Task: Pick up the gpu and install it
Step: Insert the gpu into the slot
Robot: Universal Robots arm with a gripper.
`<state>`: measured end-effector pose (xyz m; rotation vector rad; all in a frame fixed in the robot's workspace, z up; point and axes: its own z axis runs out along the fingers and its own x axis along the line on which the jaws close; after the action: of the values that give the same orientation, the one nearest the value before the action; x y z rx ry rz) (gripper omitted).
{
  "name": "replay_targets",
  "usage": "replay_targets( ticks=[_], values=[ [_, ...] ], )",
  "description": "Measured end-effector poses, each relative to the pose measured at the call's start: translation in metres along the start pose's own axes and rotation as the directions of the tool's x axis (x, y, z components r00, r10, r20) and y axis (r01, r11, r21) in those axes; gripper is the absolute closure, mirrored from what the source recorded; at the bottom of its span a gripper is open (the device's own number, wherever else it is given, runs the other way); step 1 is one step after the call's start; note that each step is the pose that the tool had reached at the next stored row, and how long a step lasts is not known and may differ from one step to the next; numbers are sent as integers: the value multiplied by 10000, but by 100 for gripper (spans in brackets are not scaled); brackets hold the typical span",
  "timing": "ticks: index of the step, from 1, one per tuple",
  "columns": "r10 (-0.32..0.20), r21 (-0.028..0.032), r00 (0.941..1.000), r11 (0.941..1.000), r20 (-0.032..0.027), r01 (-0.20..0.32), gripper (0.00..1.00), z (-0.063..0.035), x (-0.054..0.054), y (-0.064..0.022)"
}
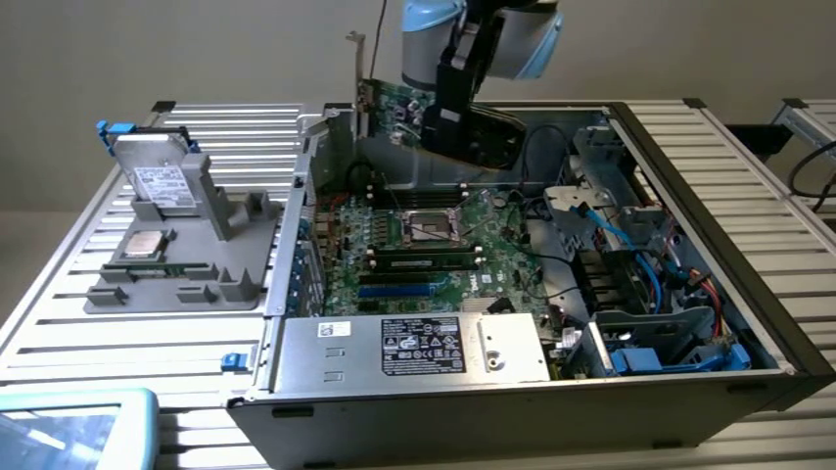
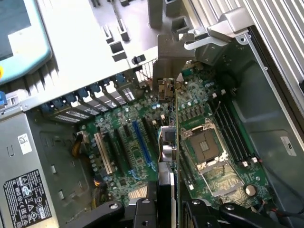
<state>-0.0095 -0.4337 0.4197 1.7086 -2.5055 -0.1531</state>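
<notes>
The gpu is a thin card with a green circuit face and a silver end bracket. It hangs upright over the rear of the open computer case, above the motherboard. My gripper is shut on it from above. In the wrist view the gpu appears edge-on between my fingers, its bracket toward the case's back wall. It hovers above the board between the blue expansion slot and the CPU socket, touching neither.
A grey holder tray at the exterior view's left carries a silver hard drive and a processor. Inside the case are a power supply, a memory stick and blue cables. A teal-edged object sits at front left.
</notes>
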Motion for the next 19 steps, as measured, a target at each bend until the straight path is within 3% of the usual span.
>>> replay_targets(
  ticks=[5, 9, 11, 15, 17, 19],
  values=[
    [-893, 26, 9959, 9960, -128, 894, 72, 1, 0, 0],
    [-1610, 58, 9867, 9869, -227, 1612, 72, 7, 0, -1],
    [-1962, 109, 9802, 9804, -271, 1965, 72, 11, 0, -1],
    [-2579, 285, 9655, 9655, -345, 2589, 72, 25, 0, -3],
    [-2816, 312, 9588, 9587, -379, 2828, 72, 32, -1, -5],
    [-2889, 311, 9565, 9565, -397, 2901, 72, 32, -1, -5]
  ],
)
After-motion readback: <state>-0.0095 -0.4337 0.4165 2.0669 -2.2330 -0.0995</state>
